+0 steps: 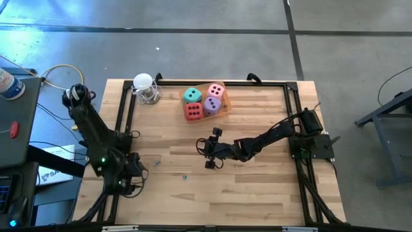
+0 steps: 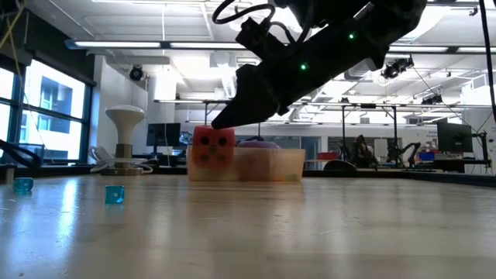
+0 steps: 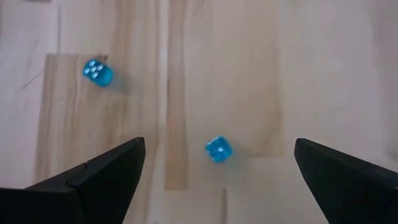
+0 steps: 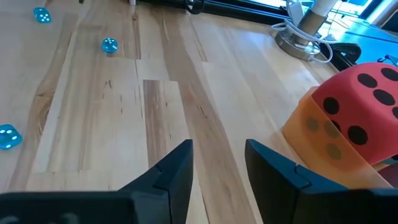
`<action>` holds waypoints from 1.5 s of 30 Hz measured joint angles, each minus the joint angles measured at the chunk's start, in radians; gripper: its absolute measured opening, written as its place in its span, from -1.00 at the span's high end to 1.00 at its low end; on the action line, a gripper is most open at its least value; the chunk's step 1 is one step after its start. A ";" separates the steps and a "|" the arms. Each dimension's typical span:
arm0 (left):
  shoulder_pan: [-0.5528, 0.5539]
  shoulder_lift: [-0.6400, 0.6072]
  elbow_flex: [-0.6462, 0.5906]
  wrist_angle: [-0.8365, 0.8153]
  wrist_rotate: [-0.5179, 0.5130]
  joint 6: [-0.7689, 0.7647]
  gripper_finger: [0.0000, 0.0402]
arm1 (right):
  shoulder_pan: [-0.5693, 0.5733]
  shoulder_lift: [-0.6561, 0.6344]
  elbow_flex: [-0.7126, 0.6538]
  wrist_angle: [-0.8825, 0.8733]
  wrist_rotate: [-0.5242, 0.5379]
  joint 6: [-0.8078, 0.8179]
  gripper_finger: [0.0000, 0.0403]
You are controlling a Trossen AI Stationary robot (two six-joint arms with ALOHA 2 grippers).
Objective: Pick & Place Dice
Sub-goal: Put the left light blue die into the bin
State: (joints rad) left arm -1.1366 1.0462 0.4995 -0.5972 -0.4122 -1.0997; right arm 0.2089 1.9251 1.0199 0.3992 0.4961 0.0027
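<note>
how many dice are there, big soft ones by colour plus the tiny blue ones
pink soft die: 1
teal soft die: 1
purple soft die: 1
red soft die: 1
small blue dice: 3
total: 7

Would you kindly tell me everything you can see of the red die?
The red die is a soft-looking, foam-like cube with rounded edges and dark round pips. It sits upright in a shallow translucent orange tray at the table's far side, in the tray's near left corner, close against the teal die and purple die. In the right wrist view it rises well above the tray wall. No gripper touches it.
</note>
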 joint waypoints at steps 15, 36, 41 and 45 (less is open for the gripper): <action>-0.133 0.377 0.006 0.053 -0.139 -0.289 -0.99 | 0.001 0.000 0.000 0.001 -0.001 0.001 0.32; -0.200 0.388 0.001 0.045 -0.148 -0.373 -0.47 | 0.001 0.000 0.000 0.001 -0.008 0.030 0.32; -0.178 0.388 0.001 0.039 -0.143 -0.367 -0.35 | 0.001 0.000 0.000 0.001 -0.008 0.030 0.32; -0.159 0.388 0.001 0.030 -0.133 -0.364 -0.25 | 0.001 0.000 0.000 0.001 -0.008 0.030 0.32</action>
State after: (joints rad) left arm -1.2957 1.4342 0.5007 -0.5672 -0.5456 -1.4635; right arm 0.2096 1.9247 1.0199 0.4004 0.4877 0.0330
